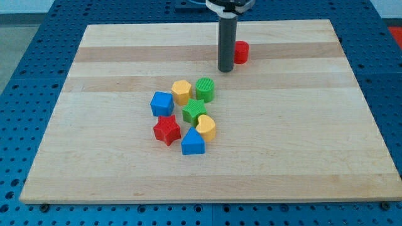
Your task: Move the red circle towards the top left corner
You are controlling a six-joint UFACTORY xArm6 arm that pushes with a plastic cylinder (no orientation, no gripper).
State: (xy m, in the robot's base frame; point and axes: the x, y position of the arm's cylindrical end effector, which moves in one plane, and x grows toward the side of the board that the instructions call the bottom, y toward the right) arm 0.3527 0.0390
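Observation:
The red circle (241, 52) stands near the view's top, a little right of centre, on the wooden board (113, 75). My tip (226, 69) rests on the board just left of and slightly below the red circle, close to it or touching it; the rod hides the circle's left edge. The board's top left corner lies far to the view's left of both.
A cluster sits at the board's middle: blue cube (161, 103), yellow hexagon (181, 91), green cylinder (205, 90), green star (195, 111), yellow heart (206, 127), red star (167, 129), blue triangle (193, 143). Blue perforated table surrounds the board.

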